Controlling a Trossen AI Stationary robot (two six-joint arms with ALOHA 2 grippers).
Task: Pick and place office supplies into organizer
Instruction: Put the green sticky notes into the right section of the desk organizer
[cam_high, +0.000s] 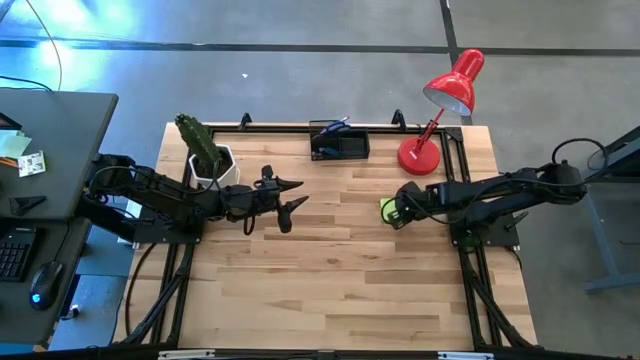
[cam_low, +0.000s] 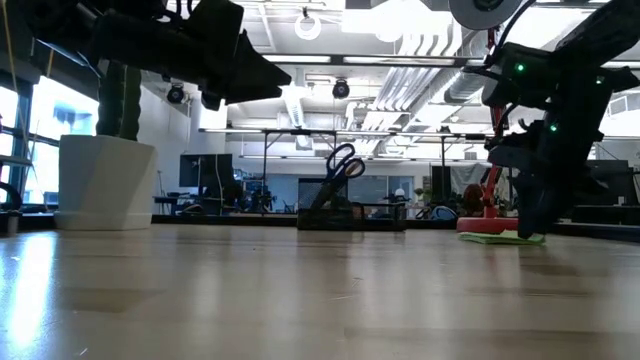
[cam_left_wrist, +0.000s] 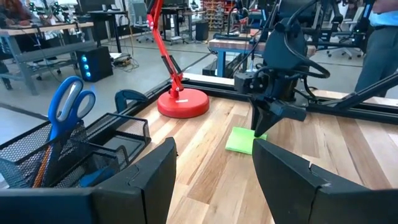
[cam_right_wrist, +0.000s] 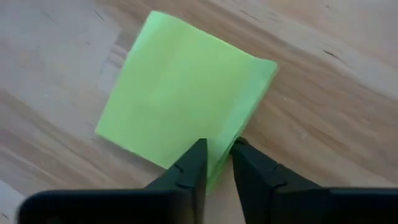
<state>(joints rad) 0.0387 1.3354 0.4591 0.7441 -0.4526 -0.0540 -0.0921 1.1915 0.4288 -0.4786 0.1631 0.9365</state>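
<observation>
On the bench (cam_high: 330, 290), near the lamp (cam_high: 440, 120): sticky pad (cam_right_wrist: 180, 106), lying flat. Right gripper (cam_right_wrist: 216, 152) fingers nearly together, pinching one corner; thin hold may peel sheets or slip. Left gripper (cam_high: 292, 198) fingers apart, empty, well apart from the organizer (cam_high: 340, 143).

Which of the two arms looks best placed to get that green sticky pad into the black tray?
The right one, probably. The right gripper is already down at the sticky-note pad, fingers nearly closed at its edge. The left gripper hovers open, away from the pad. The organizer sits between both.
</observation>
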